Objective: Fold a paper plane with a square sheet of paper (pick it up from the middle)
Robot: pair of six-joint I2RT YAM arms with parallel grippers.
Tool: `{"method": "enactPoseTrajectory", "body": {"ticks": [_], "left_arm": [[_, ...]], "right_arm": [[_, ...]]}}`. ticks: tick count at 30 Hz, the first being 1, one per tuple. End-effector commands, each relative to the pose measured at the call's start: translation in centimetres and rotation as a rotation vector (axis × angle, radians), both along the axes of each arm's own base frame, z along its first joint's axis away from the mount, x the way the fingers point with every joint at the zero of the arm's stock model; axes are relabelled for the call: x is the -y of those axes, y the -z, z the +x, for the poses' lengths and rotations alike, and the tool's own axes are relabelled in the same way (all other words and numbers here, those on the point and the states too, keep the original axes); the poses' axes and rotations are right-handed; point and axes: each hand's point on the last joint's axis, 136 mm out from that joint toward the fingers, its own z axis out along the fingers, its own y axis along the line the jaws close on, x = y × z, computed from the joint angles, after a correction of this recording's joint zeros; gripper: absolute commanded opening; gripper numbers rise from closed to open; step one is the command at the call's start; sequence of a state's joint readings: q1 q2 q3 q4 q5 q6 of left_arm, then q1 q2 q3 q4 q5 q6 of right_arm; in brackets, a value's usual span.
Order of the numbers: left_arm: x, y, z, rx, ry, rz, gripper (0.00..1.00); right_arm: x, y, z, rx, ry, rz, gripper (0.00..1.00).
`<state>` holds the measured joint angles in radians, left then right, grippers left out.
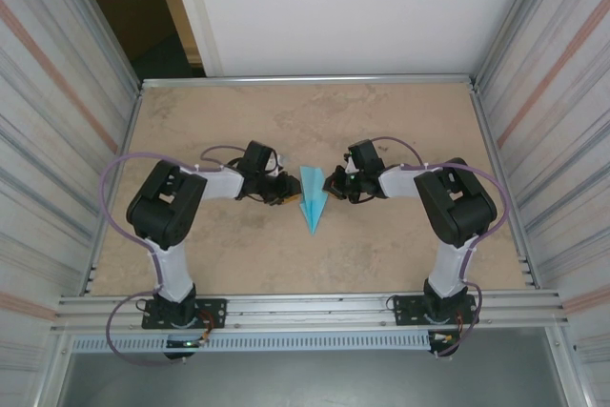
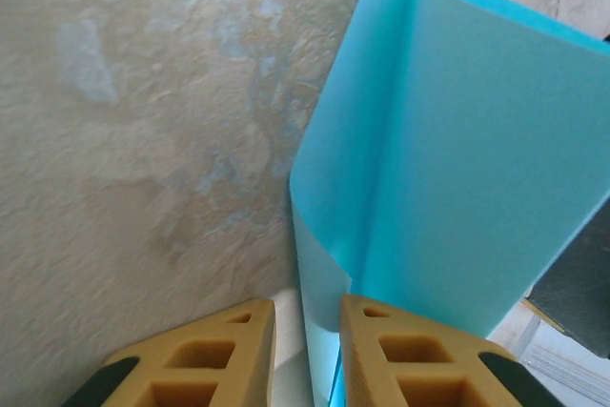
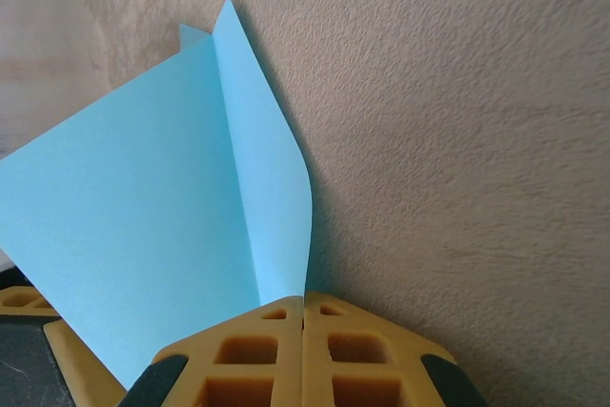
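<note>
- The light-blue paper plane (image 1: 313, 199) is resting in the middle of the table (image 1: 400, 121), between the two grippers, its point aiming toward the arm bases.
- The right gripper (image 3: 303, 298) is pinching one raised flap, fingers pressed together.
- The left gripper (image 2: 307, 307) is holding its fingers slightly apart, the paper's other edge sitting in the gap.

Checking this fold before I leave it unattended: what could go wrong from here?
The right fingers pinch the paper plane only at their tips; a tug could slip or tear it. The left fingers stand apart around a curled flap; closing there may crease it off the fold line.
</note>
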<state>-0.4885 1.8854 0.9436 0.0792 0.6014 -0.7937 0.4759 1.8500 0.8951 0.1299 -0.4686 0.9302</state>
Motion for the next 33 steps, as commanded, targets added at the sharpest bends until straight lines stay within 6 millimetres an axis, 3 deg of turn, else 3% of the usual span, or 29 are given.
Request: {"method": "enactPoseTrajectory", "body": {"ticks": [1,8,21,33], "left_arm": [[1.0,-0.2,0.0,-0.015,0.02,-0.045,0.25],[-0.4,-1.4,0.1,0.046,-0.015,-0.017,0.34],[0.4,-1.8,0.7,0.071,0.005,-0.058,0.48],[-1.1,-1.0,1.8,0.074,-0.046,0.014,0.43]], "right_arm": [[0.6,1.0,-0.5,-0.017,-0.012,-0.023,0.04],[0.7,1.1,-0.5,-0.019,-0.007,-0.024,0.04],[0.5,1.3,-0.4,-0.027,-0.009,-0.017,0.04],[0.6,1.5,-0.5,-0.031,-0.007,-0.02,0.04]]}}
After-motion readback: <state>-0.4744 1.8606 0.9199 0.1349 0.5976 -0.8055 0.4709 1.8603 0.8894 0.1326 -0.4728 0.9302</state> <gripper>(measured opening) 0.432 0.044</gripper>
